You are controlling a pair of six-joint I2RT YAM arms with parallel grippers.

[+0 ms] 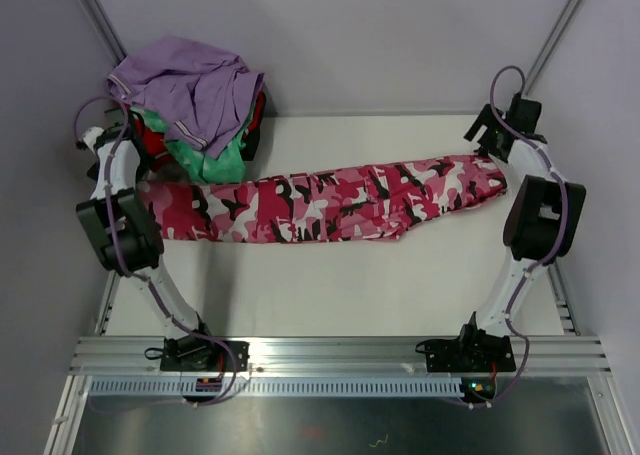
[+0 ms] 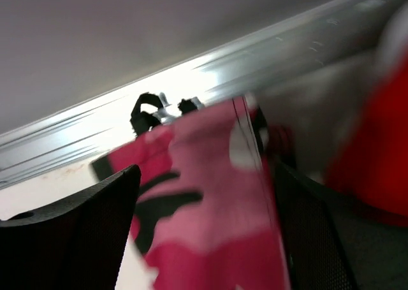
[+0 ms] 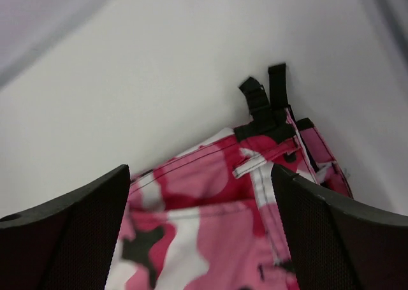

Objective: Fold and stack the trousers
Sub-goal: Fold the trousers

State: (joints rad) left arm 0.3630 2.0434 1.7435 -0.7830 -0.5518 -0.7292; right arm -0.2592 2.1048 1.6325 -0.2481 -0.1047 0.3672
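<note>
Left fingers (image 2: pixel 76 232) and right fingers (image 3: pixel 70 232) spread wide, straddling opposite ends of the trousers (image 1: pixel 330 205).

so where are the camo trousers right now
Top view: the trousers lie stretched across the far half of the table, left end in front of the clothes pile in the far left corner, right end by the right pincer.

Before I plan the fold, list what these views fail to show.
Top view: the left arm covers the left end of the pink camouflage cloth trousers.
Top view: the lavender garment hides most of the green and red clothes beneath.
Left wrist view: red cloth at right is blurred.
Right wrist view: the trousers run off the bottom edge.
</note>
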